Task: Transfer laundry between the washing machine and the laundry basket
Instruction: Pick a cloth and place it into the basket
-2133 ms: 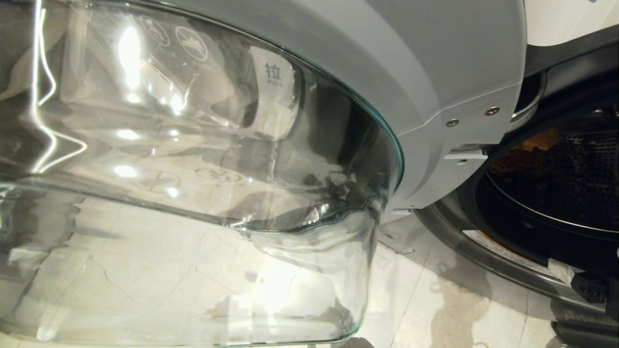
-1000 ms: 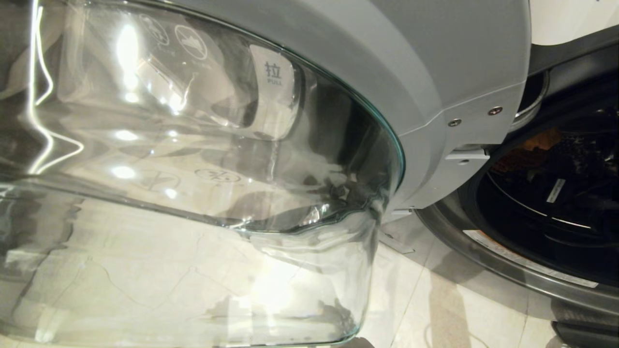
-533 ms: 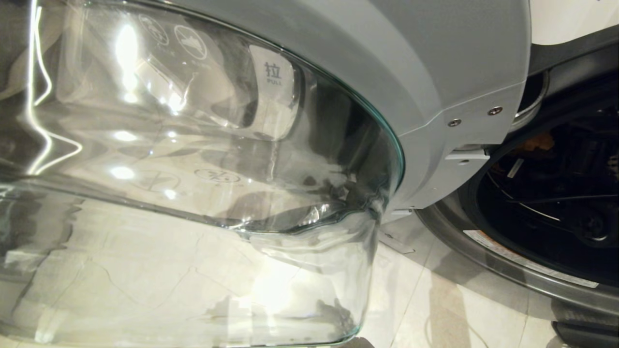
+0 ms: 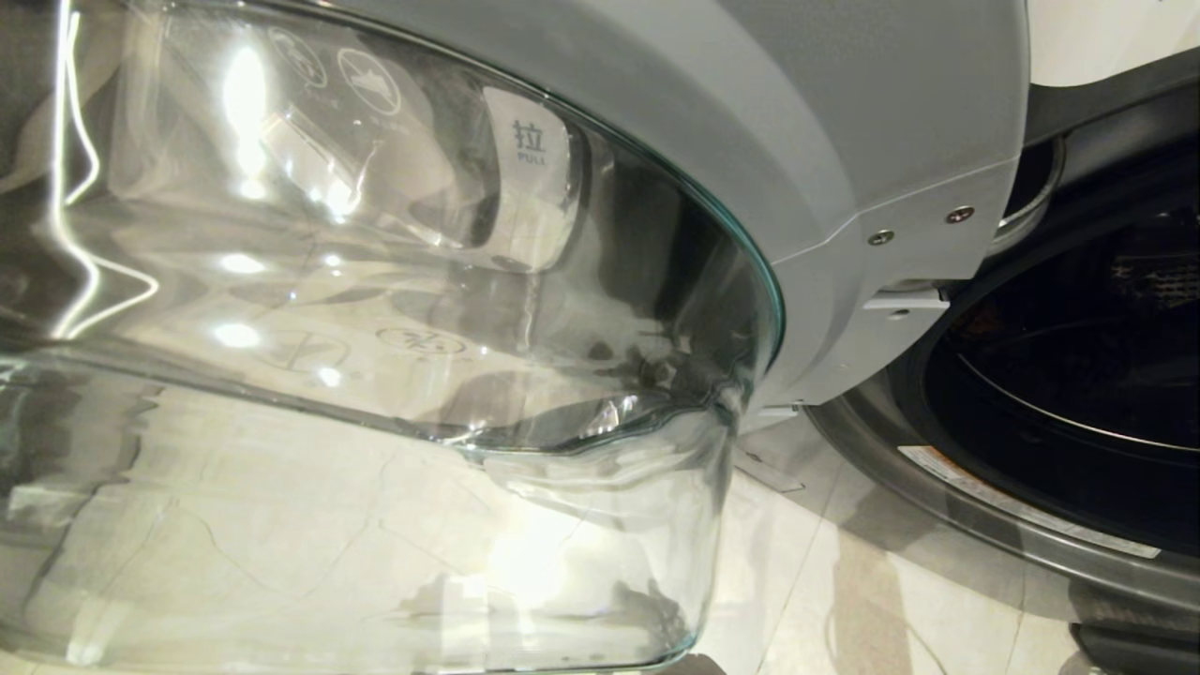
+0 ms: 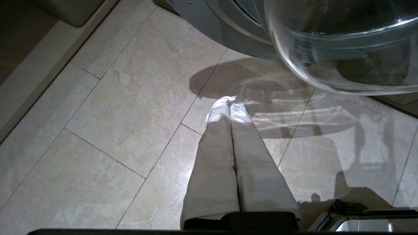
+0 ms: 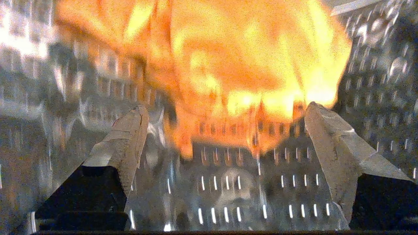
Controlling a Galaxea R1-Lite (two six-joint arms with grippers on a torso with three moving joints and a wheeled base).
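Inside the washing machine [image 4: 1059, 403] drum, the right gripper [image 6: 225, 114] spreads its fingers wide before the orange-yellow garment [image 6: 228, 55]. The left gripper [image 5: 230, 104] hangs pinched together over the floor [image 5: 107, 114].

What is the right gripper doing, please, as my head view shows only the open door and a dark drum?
Observer: The right gripper is inside the drum, jaws wide open.
Operator: Is any laundry near it?
Observer: Yes, an orange-yellow garment lies just ahead of the fingertips, not yet gripped.
Operator: And the left gripper?
Observer: The left gripper is shut and empty, above the floor tiles beside the glass door.
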